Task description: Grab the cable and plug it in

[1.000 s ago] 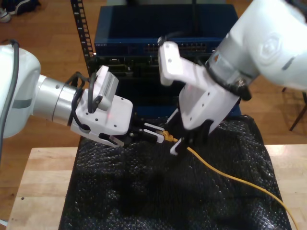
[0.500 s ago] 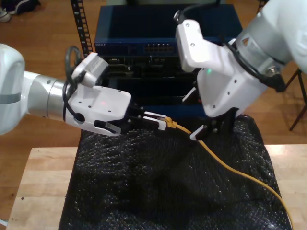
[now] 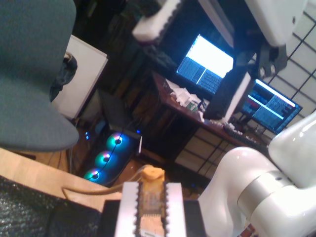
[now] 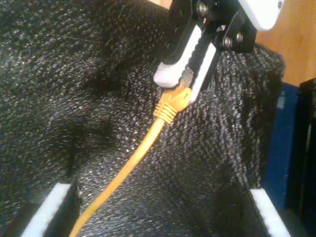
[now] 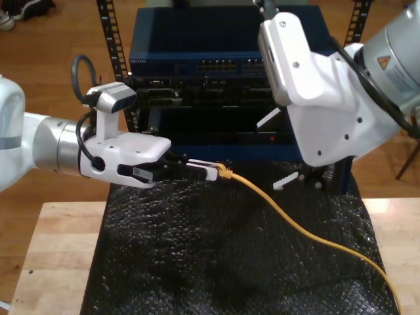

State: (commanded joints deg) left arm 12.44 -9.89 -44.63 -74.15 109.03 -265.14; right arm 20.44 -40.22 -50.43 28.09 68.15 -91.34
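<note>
The yellow-orange cable (image 5: 295, 223) runs over the black mat from the exterior view's lower right up to its plug (image 5: 224, 173). My first gripper (image 5: 207, 169), on the arm at the exterior view's left, is shut on that plug and holds it level above the mat's far edge, in front of the rack. The plug (image 3: 149, 197) sits between the white pads, and the cable (image 4: 133, 158) hangs from my first gripper (image 4: 185, 74). My second gripper (image 5: 277, 151) hovers open above the mat at the exterior view's right, clear of the cable, its fingertips (image 4: 54, 207) wide apart.
A blue network switch (image 5: 197, 65) with rows of ports sits in a rack behind the mat, with dark equipment below it. The black bubble mat (image 5: 197, 256) covers a wooden table (image 5: 52, 249). The second arm's large white body fills the exterior view's upper right.
My second gripper has let go of the cable and risen toward the exterior view's right. My first gripper keeps the plug and has rolled upright and leveled out.
</note>
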